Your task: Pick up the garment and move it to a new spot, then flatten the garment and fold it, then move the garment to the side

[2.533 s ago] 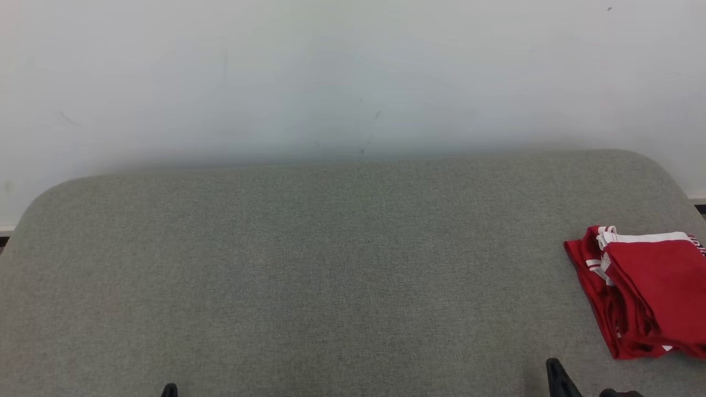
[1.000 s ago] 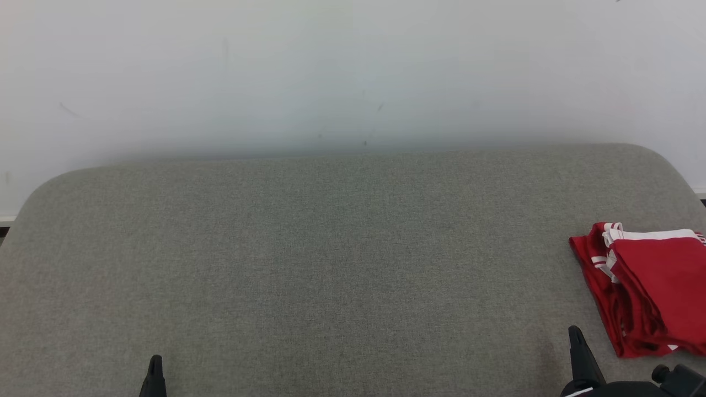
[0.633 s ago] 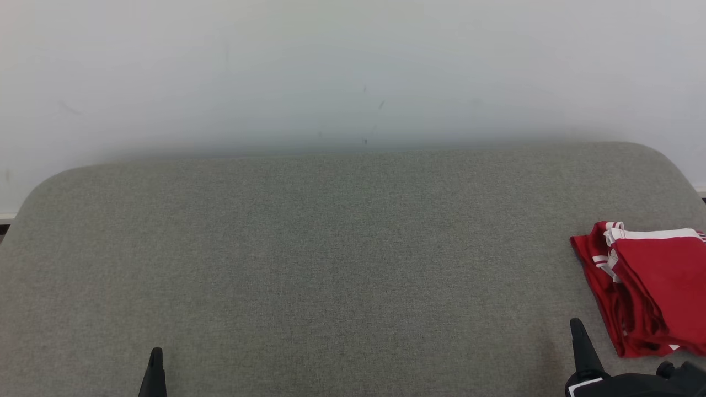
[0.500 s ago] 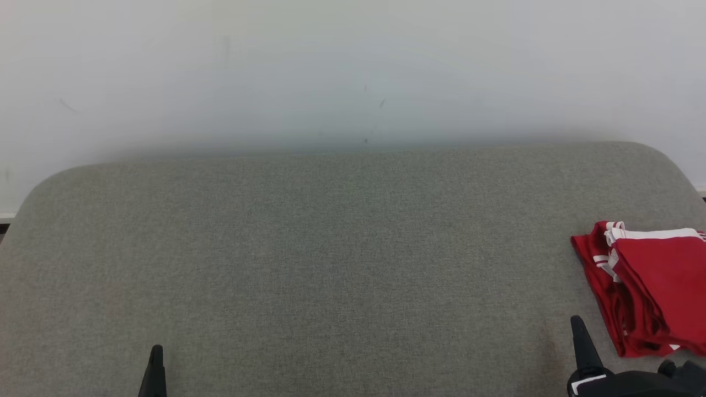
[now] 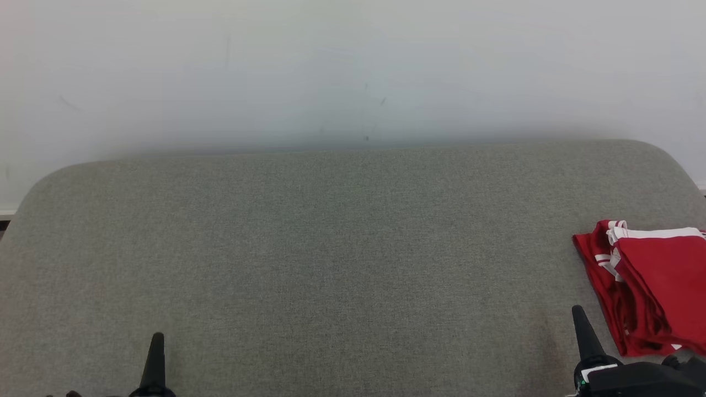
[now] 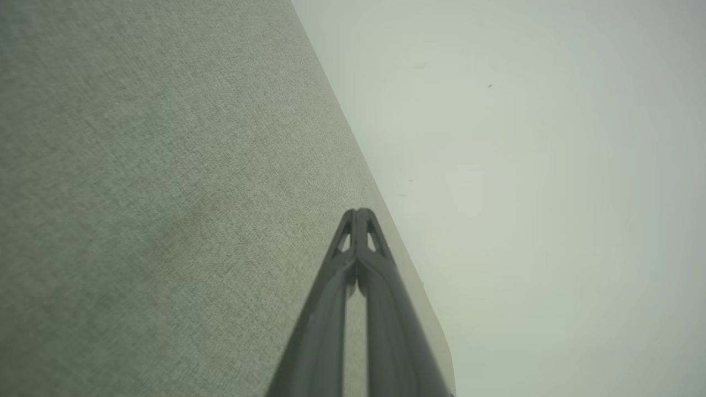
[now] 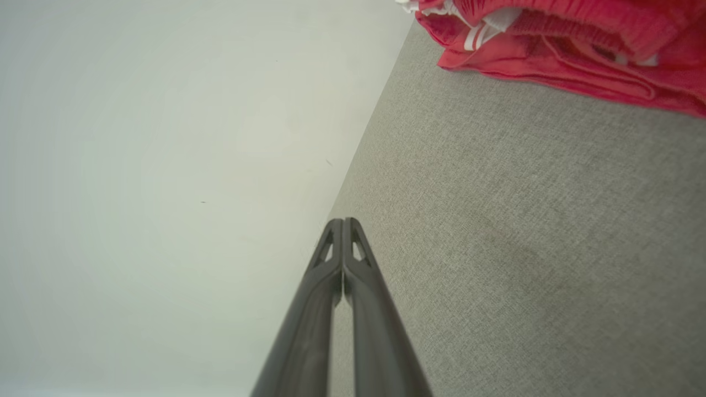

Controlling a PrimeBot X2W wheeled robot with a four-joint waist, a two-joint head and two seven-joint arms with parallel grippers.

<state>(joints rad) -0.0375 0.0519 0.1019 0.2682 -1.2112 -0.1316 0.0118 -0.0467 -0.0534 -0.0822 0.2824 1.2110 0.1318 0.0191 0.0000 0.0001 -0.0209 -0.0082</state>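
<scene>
A folded red garment (image 5: 656,286) with white trim lies at the far right of a grey, cloth-covered table (image 5: 331,248), its right side cut off by the edge of the head view; a pale wall (image 5: 331,66) rises behind the table's rounded far edge. The robot's left pincer (image 5: 157,339) stands at the lower left of the head view, its two dark fingers pressed together into one point and holding nothing; it is well apart from the garment. The right pincer (image 5: 578,313) stands at the lower right, its fingers likewise together and empty; its tip is near the garment's near left corner but not touching it, with bare grey cloth between them. In the right wrist view the garment's stacked layers and white stripes lie along the top right, clear of the joined fingertips; in the left wrist view the joined tips sit over the line where table meets wall.
</scene>
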